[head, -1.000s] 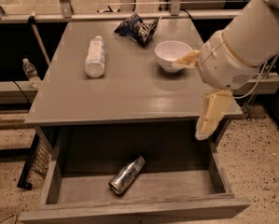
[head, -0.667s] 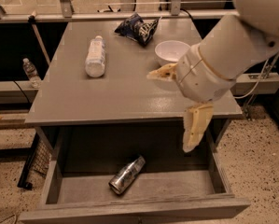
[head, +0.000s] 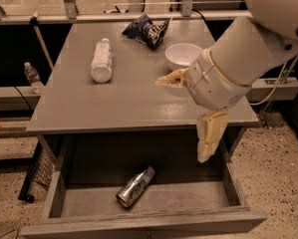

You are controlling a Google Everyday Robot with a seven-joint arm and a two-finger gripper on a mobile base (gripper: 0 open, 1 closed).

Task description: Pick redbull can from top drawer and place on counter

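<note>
The redbull can (head: 135, 186) lies on its side in the open top drawer (head: 143, 221), a little left of the middle, its shiny round end towards the front. The counter (head: 128, 101) is above the drawer. My gripper (head: 182, 118) hangs over the counter's front right part, above and to the right of the can and well clear of it. It is open and empty, with its cream fingers spread wide. One finger (head: 169, 77) points left over the counter. The other (head: 208, 138) points down past the front edge, over the drawer's right side.
On the counter lie a clear white-labelled water bottle (head: 101, 59) at the left, a dark chip bag (head: 147, 30) at the back, and a white bowl (head: 182, 55) just behind my gripper. Another bottle (head: 32, 77) stands on a low ledge at the far left.
My arm has swung left from the counter's right edge to its front right part. The second finger was already in view. The can has not moved.
</note>
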